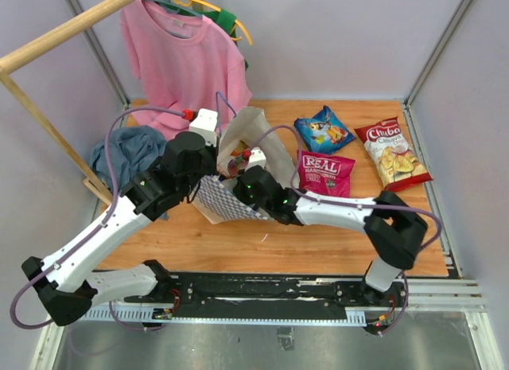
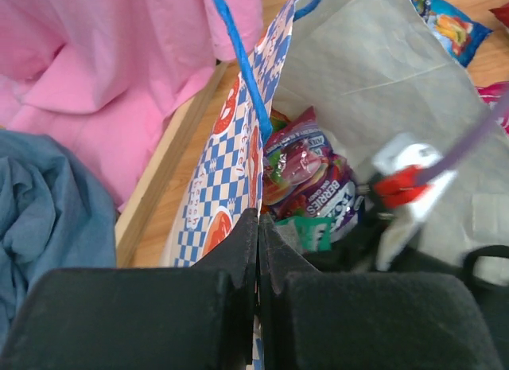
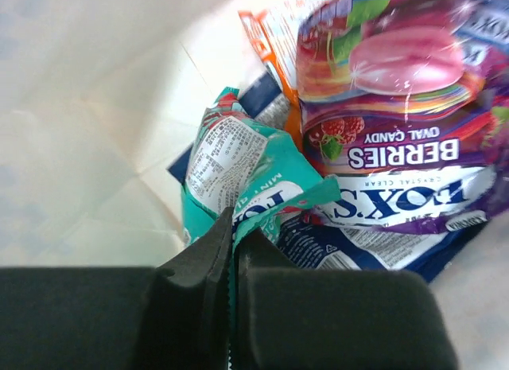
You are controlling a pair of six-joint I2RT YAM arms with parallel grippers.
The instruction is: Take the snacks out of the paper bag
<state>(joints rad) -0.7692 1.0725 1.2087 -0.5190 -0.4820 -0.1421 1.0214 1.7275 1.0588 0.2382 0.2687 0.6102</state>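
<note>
Both arms bent over the paper bag [image 1: 253,130]
Left tool [image 2: 257,251] pinches its rim; right tool [image 3: 232,259], inside, clamps a teal packet [image 3: 238,163].

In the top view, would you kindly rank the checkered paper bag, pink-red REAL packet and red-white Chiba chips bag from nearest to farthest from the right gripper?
1. Checkered paper bag: the right gripper is inside it, gripping a teal packet.
2. Pink-red REAL packet: on the table, right of the bag.
3. Red-white Chiba chips bag: farthest right.
</note>
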